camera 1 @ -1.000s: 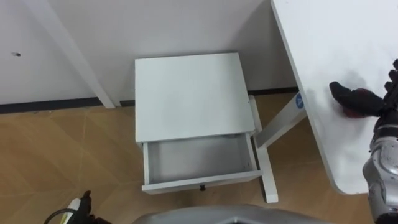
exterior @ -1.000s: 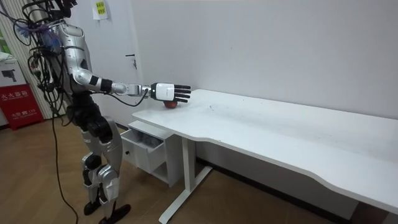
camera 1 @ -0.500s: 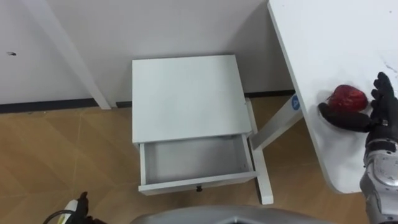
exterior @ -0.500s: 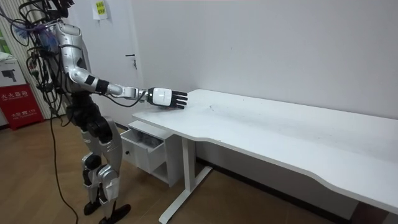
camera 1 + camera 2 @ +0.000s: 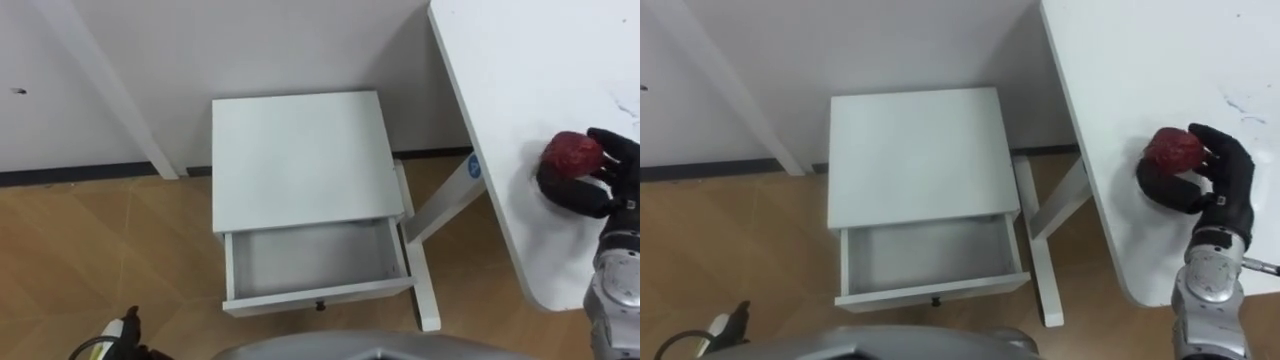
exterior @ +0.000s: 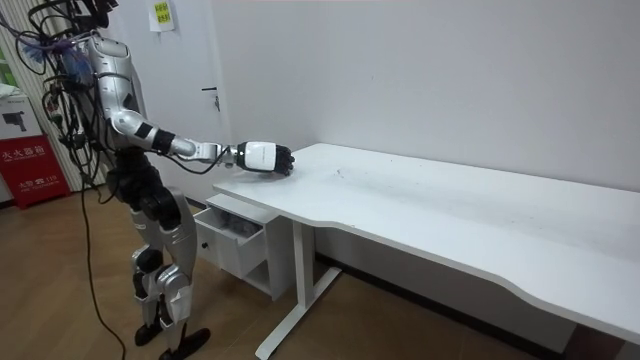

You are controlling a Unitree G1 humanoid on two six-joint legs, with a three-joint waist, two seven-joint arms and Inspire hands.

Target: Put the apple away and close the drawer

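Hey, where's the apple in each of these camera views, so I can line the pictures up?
Left eye view: apple far right, on the white table, right hand curled round it.
Right eye view: apple right of centre, same grasp.
Room view: hidden inside the right hand at the table's corner, left of centre.
Shared landmark: the open drawer beside the table.

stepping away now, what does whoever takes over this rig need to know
Hands: right robot hand curled round the apple on the table; whether it has lifted off cannot be told. The left robot hand is idle, low at the lower left.
Things: drawer open and empty, left of the table.
Done: apple grasped.
Left: carry it over, set it in the drawer, push the drawer shut.
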